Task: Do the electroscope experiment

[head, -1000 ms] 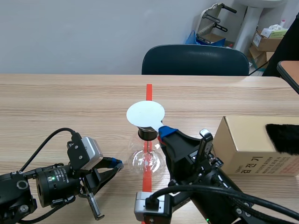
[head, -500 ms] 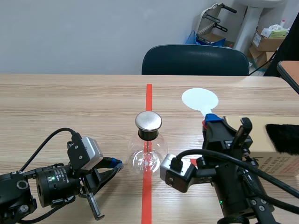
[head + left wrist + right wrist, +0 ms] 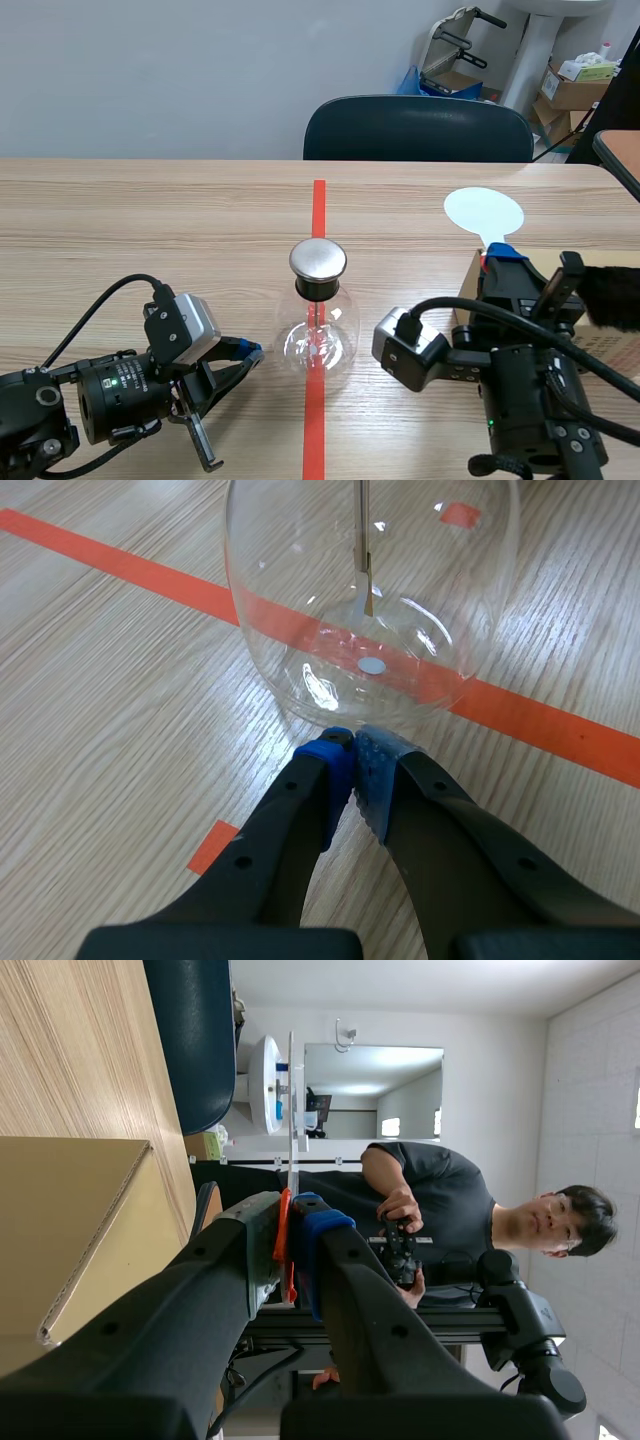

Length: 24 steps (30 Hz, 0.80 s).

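Clear round glass flask (image 3: pixel 317 322), silver cap, on red tape (image 3: pixel 318 200) | left gripper (image 3: pixel 352 750) pinched closed beside flask | right gripper (image 3: pixel 500 256) holds white round paddle (image 3: pixel 484 211), far from flask | careless swing could tip flask

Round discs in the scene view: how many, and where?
2. A shiny metal disc caps the clear glass flask at mid-table; a flat white disc is held up by the right gripper. None seems hidden.

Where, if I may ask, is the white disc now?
Scene view: the right gripper holds the white disc over the cardboard box, right of the glass flask.
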{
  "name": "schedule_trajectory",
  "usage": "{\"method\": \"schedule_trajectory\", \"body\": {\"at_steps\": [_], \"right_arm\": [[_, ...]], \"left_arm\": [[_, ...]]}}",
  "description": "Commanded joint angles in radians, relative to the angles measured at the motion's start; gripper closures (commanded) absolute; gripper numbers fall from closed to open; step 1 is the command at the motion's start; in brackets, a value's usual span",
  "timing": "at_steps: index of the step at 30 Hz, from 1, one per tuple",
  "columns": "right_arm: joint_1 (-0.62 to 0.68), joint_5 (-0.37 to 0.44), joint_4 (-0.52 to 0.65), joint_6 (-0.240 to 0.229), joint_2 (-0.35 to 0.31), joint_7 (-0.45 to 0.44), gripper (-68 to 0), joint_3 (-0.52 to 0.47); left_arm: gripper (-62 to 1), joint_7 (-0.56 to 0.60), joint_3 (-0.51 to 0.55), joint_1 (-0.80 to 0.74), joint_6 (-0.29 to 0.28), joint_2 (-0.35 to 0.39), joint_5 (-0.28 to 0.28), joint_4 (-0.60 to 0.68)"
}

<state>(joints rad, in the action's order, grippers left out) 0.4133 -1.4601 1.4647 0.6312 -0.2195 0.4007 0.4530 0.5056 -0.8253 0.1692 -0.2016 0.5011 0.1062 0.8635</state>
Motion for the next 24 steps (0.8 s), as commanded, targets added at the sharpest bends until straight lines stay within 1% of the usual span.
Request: {"method": "schedule_trajectory", "body": {"at_steps": [1,7,12,18,24], "right_arm": [[-0.011,-0.001,0.021,0.011,-0.018,-0.008,-0.8,-0.003],[-0.011,-0.001,0.021,0.011,-0.027,-0.11,-0.8,-0.003],[-0.009,-0.001,0.021,0.012,-0.027,-0.235,-0.8,-0.003],[-0.008,-0.001,0.021,0.055,-0.027,-0.391,-0.8,-0.003],[-0.008,-0.001,0.021,0.057,-0.027,-0.511,-0.8,-0.003]], "left_arm": [[-4.0,0.019,0.008,0.011,0.002,-0.007,0.006,0.007],[-4.0,0.021,0.008,0.011,0.002,-0.007,0.006,0.007],[-4.0,0.021,0.008,0.011,0.002,-0.007,0.006,0.007],[-4.0,0.021,0.008,0.011,0.002,-0.007,0.006,0.007],[-4.0,0.021,0.008,0.011,0.002,-0.007,0.006,0.007]]}}
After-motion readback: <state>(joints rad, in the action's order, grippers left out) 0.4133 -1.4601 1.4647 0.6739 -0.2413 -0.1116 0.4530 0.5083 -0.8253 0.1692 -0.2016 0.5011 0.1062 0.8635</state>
